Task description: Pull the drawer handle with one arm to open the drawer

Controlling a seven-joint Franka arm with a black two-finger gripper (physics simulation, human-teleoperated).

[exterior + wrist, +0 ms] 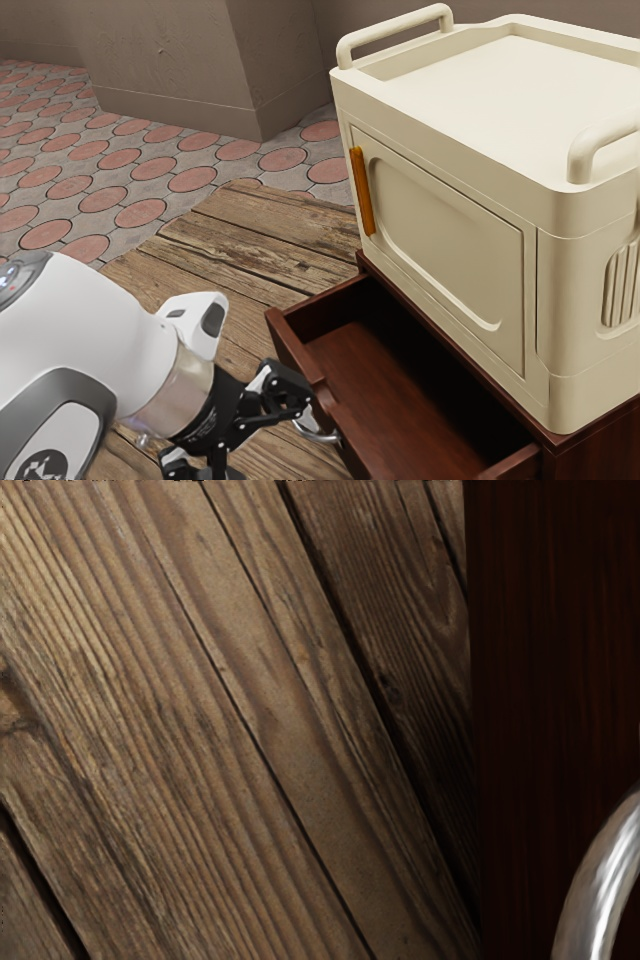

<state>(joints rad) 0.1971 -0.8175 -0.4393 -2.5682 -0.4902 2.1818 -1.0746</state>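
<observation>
"What surface have you got there?"

"I see weathered planks (pixel 245 245), running out on the far side to a floor of pinkish round tiles (pixel 140 213) set in grey. Beyond them stands a brown-grey wall block (pixel 180 60), at the exterior view's left."

"Anything in the way?"

"A bulky cream cabinet (pixel 440 250) sits on the dark wooden chest (pixel 590 455), to the exterior view's right. It has rails on top and an orange handle (pixel 362 190) upright on its door. It stands behind the drawer front from my arm's side, so I see nothing solid between my gripper and the drawer pull."

"And the drawer?"

"The drawer (pixel 303 365) is out of the chest, its inside in view. The silvery drawer pull (pixel 318 436) is on its front, right by my gripper (pixel 250 408); I can't tell whether they touch."

"Gripping it?"

"I can't tell whether it's clenched or released."
</observation>
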